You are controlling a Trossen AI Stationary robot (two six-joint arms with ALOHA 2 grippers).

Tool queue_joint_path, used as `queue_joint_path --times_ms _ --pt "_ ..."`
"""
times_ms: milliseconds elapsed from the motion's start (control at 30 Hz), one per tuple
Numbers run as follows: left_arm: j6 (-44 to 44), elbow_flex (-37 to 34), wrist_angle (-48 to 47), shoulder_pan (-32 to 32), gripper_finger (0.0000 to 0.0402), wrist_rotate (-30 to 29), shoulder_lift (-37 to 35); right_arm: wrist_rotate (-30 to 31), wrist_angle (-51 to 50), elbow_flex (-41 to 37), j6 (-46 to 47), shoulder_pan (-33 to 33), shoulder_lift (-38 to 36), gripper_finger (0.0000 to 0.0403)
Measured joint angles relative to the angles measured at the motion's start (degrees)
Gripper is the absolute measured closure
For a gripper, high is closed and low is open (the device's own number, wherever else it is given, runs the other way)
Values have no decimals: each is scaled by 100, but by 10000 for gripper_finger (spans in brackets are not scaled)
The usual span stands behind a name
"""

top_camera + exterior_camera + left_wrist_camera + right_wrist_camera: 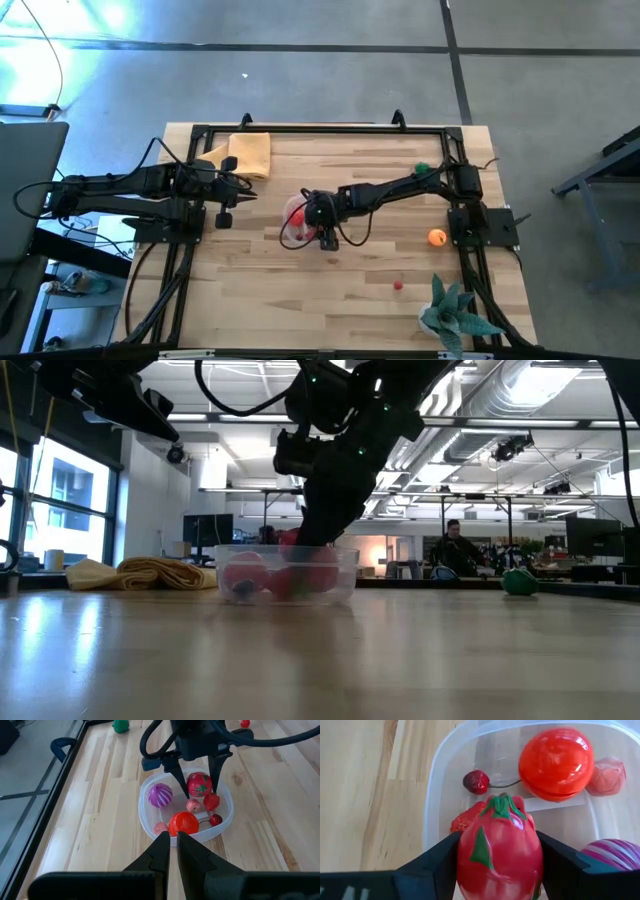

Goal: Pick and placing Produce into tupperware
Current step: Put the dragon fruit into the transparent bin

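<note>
Surface: a pale wooden table [300,300] edged by a black frame is seen; a grey floor lies around it.
Room: an open hall with ceiling lights; a seated person [452,550] is seen far behind.
Tupperware: a clear low tub [150,820] near the table's middle, with a purple striped piece [160,795], a red tomato [183,823], a dark cherry [476,781] and pink pieces inside.
Right gripper [499,857]: poised in the tub, fingers clamped on a red dragon fruit [499,847].
Left gripper [172,845]: kept near the table's left edge, fingers pressed together.
Surroundings: a yellow cloth [250,152] beside the left arm; green [422,169], orange [437,237] and small red [398,285] pieces lie well apart; a potted plant [450,312] stands at the right front corner.
</note>
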Motion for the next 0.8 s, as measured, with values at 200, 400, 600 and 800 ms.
queue_joint_path --times_ms 200,400,600,800 --pt "-1 0 0 1 378 0 0 2 -1 1 -43 -2 0 186" --pt "-1 0 0 1 378 0 2 386 -2 2 -46 0 0 185" --pt "0 0 -2 1 378 0 0 751 -2 2 -30 -4 0 183" --pt "-1 0 0 1 378 0 0 750 0 2 -24 0 0 151"
